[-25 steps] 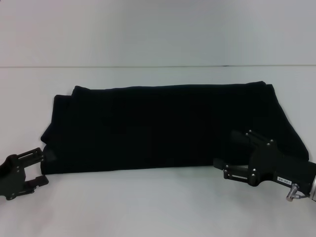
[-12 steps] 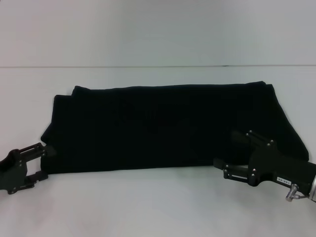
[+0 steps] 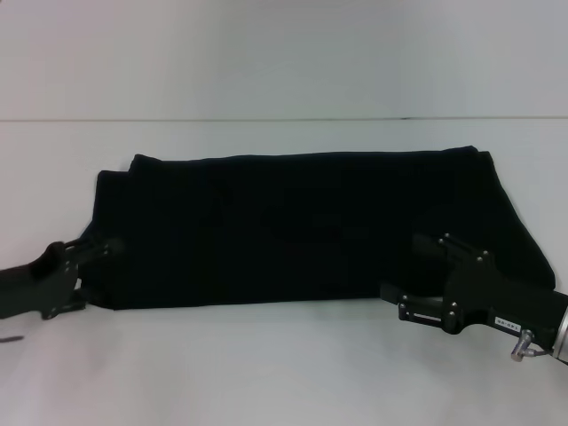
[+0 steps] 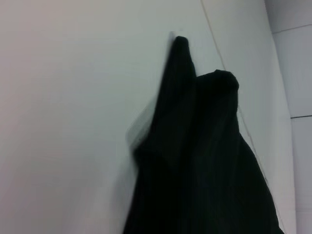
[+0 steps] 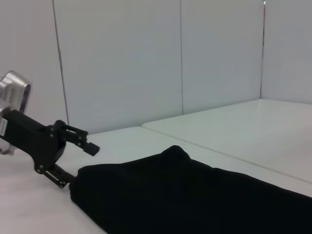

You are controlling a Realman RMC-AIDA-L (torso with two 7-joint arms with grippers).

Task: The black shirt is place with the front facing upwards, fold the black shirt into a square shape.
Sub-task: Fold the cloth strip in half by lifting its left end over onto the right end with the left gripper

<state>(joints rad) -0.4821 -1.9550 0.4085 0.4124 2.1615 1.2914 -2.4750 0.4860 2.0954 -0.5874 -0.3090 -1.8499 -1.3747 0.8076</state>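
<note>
The black shirt (image 3: 293, 226) lies folded into a wide flat band across the white table (image 3: 266, 373); no lettering shows. My left gripper (image 3: 93, 277) is open at the shirt's near left corner, one finger over the cloth and one at its edge. The right wrist view shows that left gripper (image 5: 80, 165) with its fingers apart at the end of the shirt (image 5: 195, 195). My right gripper (image 3: 408, 268) is open at the near right edge, its upper finger over the cloth. In the left wrist view only the shirt (image 4: 204, 161) appears, ending in a pointed corner.
The table runs back past a seam to the pale wall (image 3: 284, 53). White surface shows in front of the shirt between the two arms and beyond its far edge.
My left gripper has moved right and forward onto the shirt's near left corner, and the cloth edge there has shifted slightly right. The right gripper has barely moved.
</note>
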